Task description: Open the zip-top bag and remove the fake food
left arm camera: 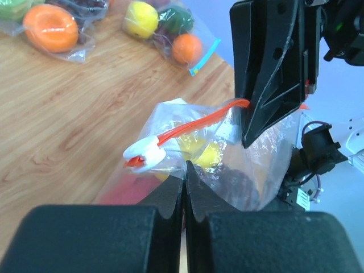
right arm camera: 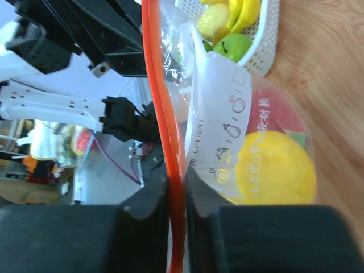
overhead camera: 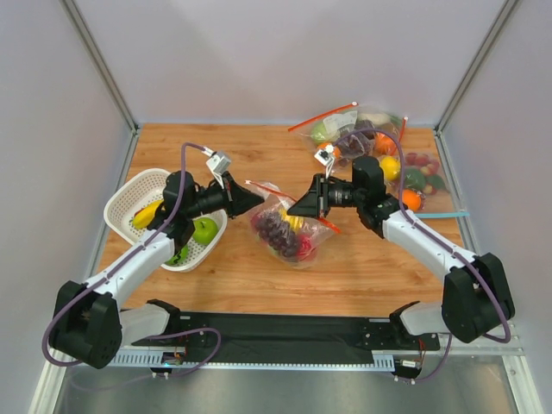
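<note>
The zip-top bag [overhead camera: 304, 246] lies mid-table between both grippers, lifted at its mouth. Dark grapes [overhead camera: 274, 228], a yellow fruit [right arm camera: 278, 170] and a red fruit [right arm camera: 280, 111] show through it, beside its white label [right arm camera: 224, 114]. My right gripper [right arm camera: 176, 182] is shut on the bag's red-orange zip strip [right arm camera: 161, 102], which runs straight between its fingers. My left gripper [left arm camera: 185, 166] is shut, its tips pinching the clear film just under the white slider [left arm camera: 145, 152]. In the left wrist view the right gripper [left arm camera: 248, 141] hangs over the strip [left arm camera: 193, 122].
A white basket [overhead camera: 129, 194] at the left holds bananas [overhead camera: 147, 213] and a green apple [overhead camera: 205, 229], close under my left arm. Other filled bags lie at the back right: a red-strip one [overhead camera: 358, 129] and a teal-strip one [overhead camera: 421, 181].
</note>
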Action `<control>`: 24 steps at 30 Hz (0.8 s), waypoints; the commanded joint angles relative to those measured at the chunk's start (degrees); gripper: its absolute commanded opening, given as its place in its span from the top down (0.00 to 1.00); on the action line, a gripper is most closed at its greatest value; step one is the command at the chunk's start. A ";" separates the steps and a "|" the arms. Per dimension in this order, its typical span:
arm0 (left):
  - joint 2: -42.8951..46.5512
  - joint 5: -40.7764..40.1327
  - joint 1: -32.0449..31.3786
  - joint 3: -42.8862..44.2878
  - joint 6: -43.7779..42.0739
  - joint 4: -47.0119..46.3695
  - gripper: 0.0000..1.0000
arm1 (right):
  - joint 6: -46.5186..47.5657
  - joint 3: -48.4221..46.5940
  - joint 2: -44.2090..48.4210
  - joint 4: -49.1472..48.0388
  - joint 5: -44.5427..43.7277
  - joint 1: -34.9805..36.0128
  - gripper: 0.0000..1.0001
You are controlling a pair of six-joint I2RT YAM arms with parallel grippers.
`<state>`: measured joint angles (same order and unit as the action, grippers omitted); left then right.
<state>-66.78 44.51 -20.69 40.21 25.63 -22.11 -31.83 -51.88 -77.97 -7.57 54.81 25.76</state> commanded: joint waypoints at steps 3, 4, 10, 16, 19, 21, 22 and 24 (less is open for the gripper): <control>4.72 -0.21 0.03 9.26 -7.07 18.03 1.00 | 12.11 -7.27 4.31 11.42 -8.01 -0.09 0.68; 4.99 -0.30 0.03 10.76 -8.74 24.85 1.00 | 13.71 -7.97 5.98 15.62 -9.53 -0.01 0.57; 4.38 1.62 -0.14 19.47 -17.53 39.41 1.00 | 23.99 -14.47 11.17 26.90 -22.62 3.23 0.38; 1.66 5.14 -0.93 20.18 -19.83 39.87 1.00 | 26.82 -16.06 10.65 27.35 -33.79 11.49 0.37; 1.31 6.90 -1.46 18.95 -19.83 38.11 1.00 | 27.09 -16.50 9.69 25.07 -36.87 13.96 0.41; 0.95 8.57 -1.98 18.51 -20.18 37.75 1.00 | 27.79 -17.46 7.94 23.75 -37.31 14.76 0.47; 0.78 8.75 -2.25 18.42 -20.35 37.75 1.00 | 28.05 -17.99 7.23 23.66 -37.32 15.46 0.50; 0.43 9.01 -2.78 18.15 -20.44 37.75 1.00 | 29.37 -20.01 5.56 24.01 -37.58 16.34 0.56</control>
<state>-66.70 49.04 -22.57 57.80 6.83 18.74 -5.41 -67.96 -70.52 17.87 20.58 40.91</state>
